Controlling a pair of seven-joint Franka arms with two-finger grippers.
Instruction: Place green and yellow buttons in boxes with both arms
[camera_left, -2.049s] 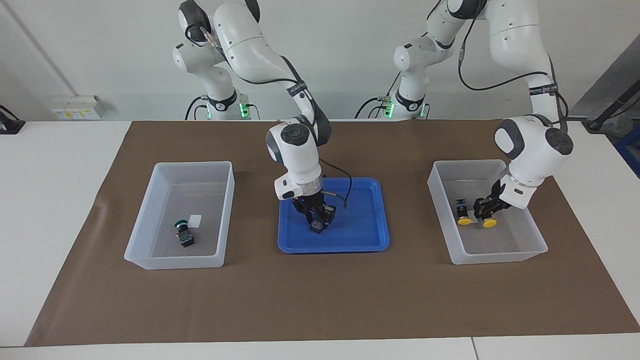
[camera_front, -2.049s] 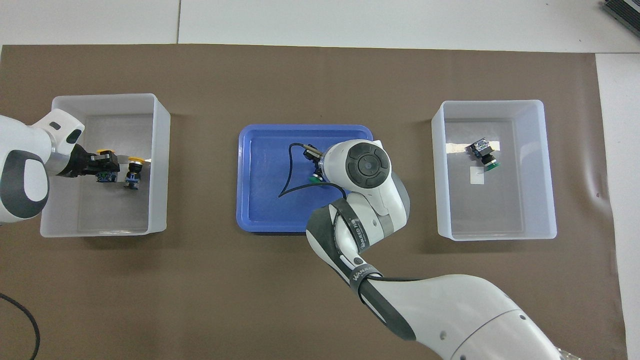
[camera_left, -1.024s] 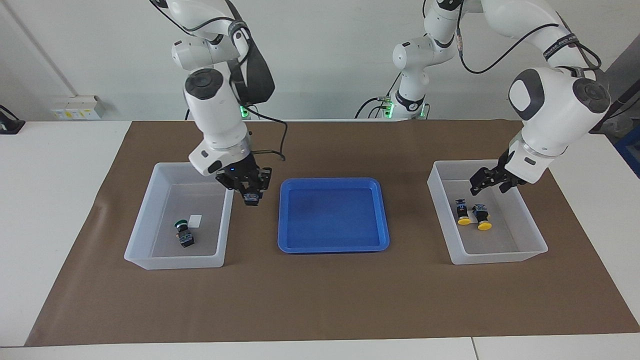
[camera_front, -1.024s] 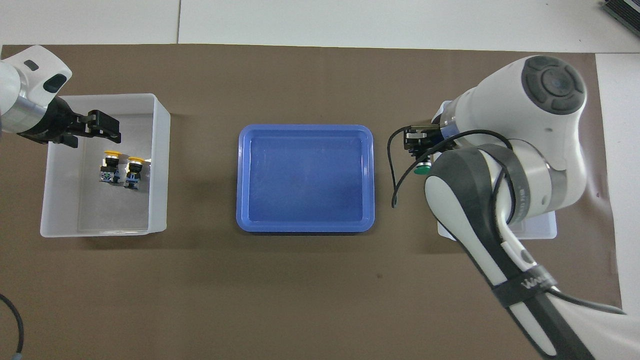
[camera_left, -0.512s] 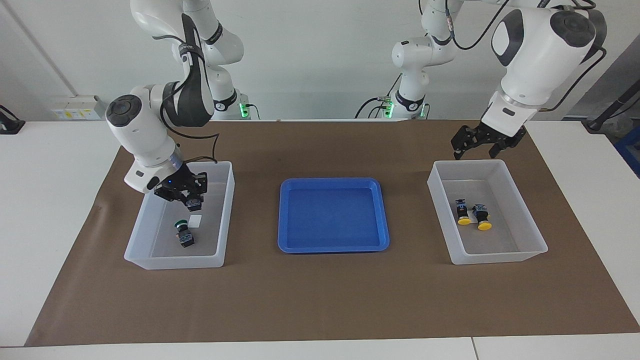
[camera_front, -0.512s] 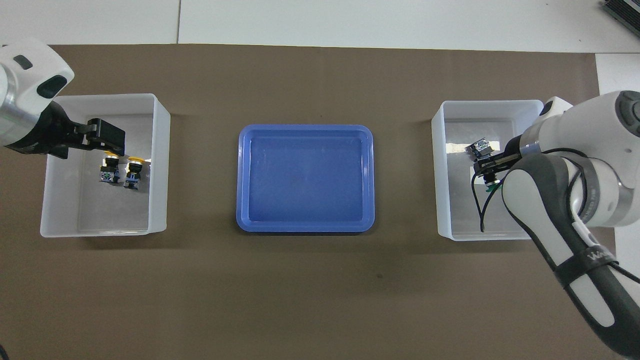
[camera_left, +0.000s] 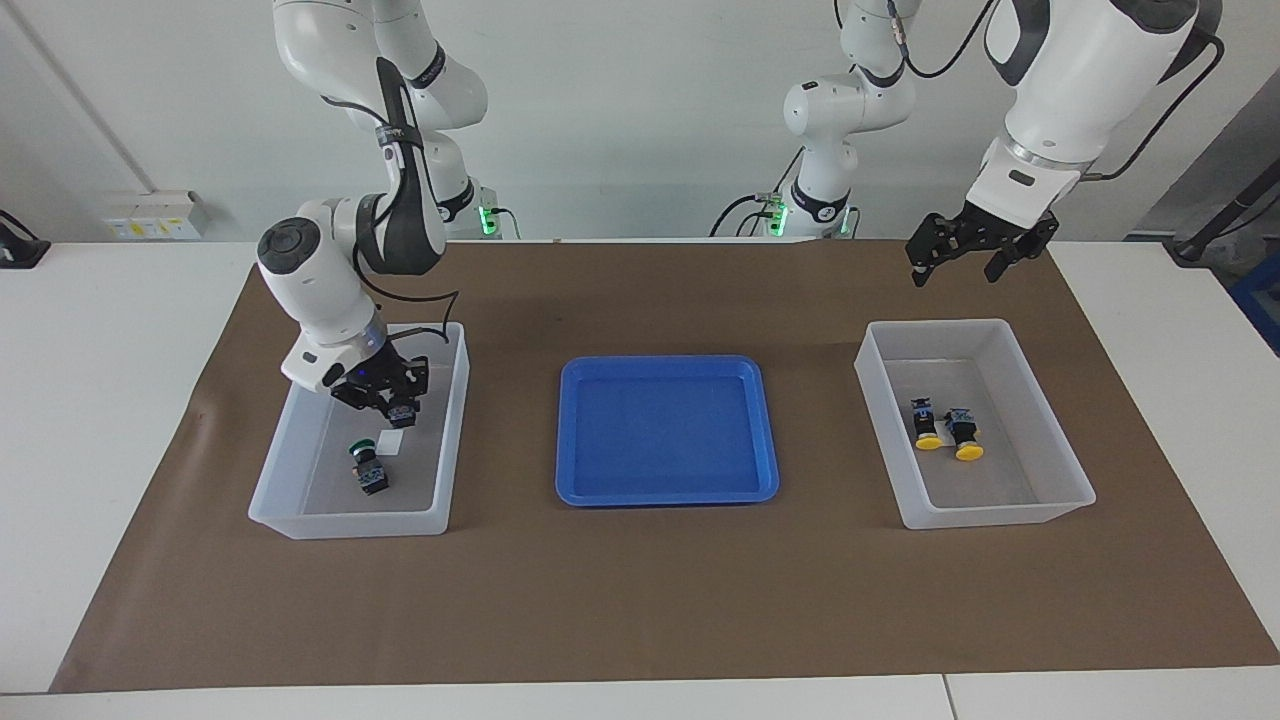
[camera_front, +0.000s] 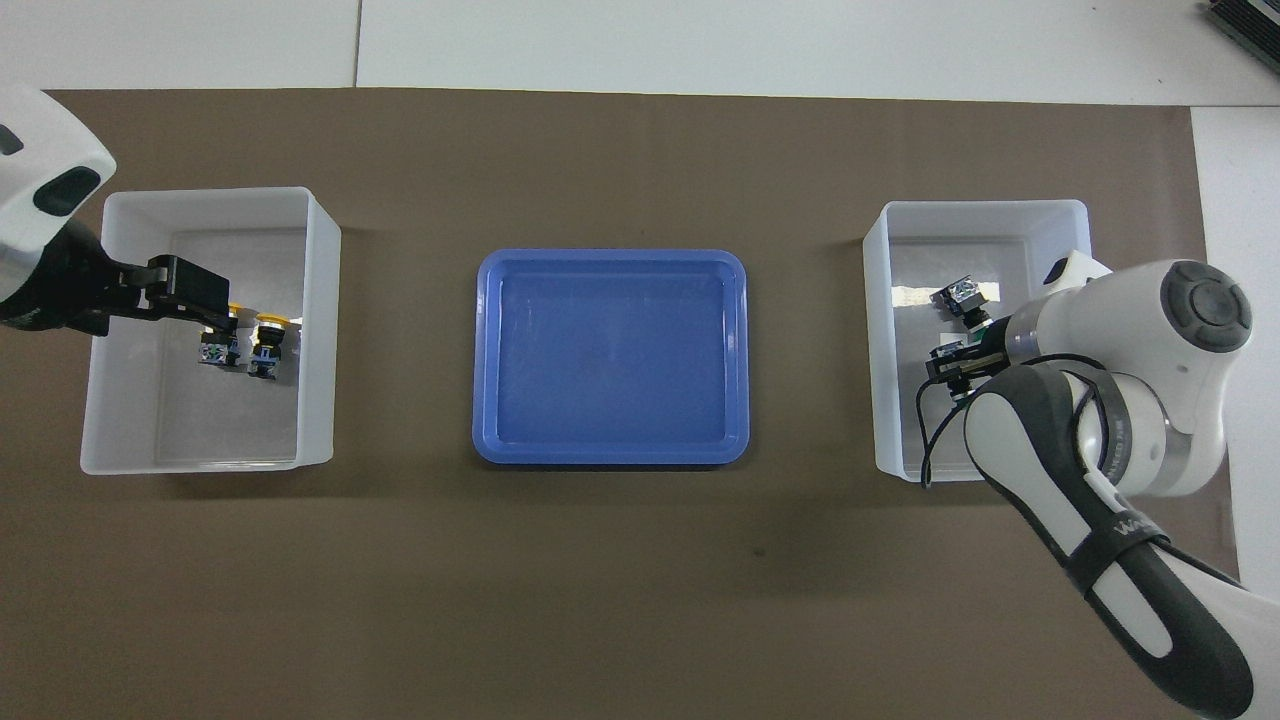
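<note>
My right gripper (camera_left: 393, 405) is shut on a green button (camera_left: 404, 413) and holds it low inside the box (camera_left: 285, 480) at the right arm's end; it also shows in the overhead view (camera_front: 955, 368). Another green button (camera_left: 368, 468) lies on that box's floor beside a white label. Two yellow buttons (camera_left: 927, 422) (camera_left: 966, 433) lie side by side in the other box (camera_left: 1000, 517). My left gripper (camera_left: 958, 260) is open and empty, raised high above that box. In the overhead view my left gripper (camera_front: 195, 290) partly covers one yellow button (camera_front: 213, 350).
An empty shallow blue tray (camera_left: 668, 430) sits in the middle of the brown mat (camera_left: 640, 600), between the two boxes. White table surface surrounds the mat.
My right gripper has moved from over the blue tray into its box with the green button. My left gripper has risen a lot and drawn back toward the robots, now fully open.
</note>
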